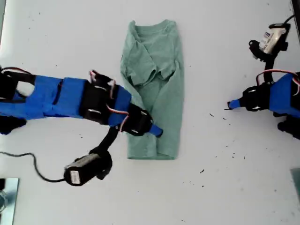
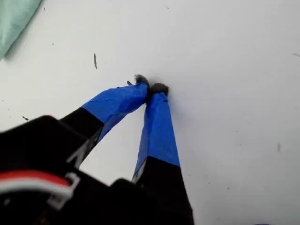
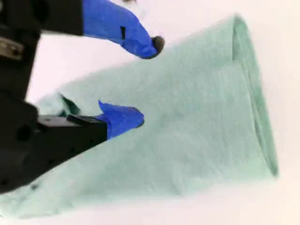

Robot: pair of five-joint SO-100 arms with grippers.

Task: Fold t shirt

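Second end effector (image 3: 140, 82) gapes empty over the t shirt (image 1: 157, 89); first (image 2: 150, 88) pinched closed, empty.

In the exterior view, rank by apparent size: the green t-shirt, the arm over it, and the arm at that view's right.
1. Second arm with my second gripper, roughly matching
2. the sage-green t shirt; too close to rank.
3. First arm, cropped by the frame.

T shirt (image 1: 157, 84) lies mid-table (image 1: 70, 37), my second pincer (image 1: 157, 131) seemingly above its hem
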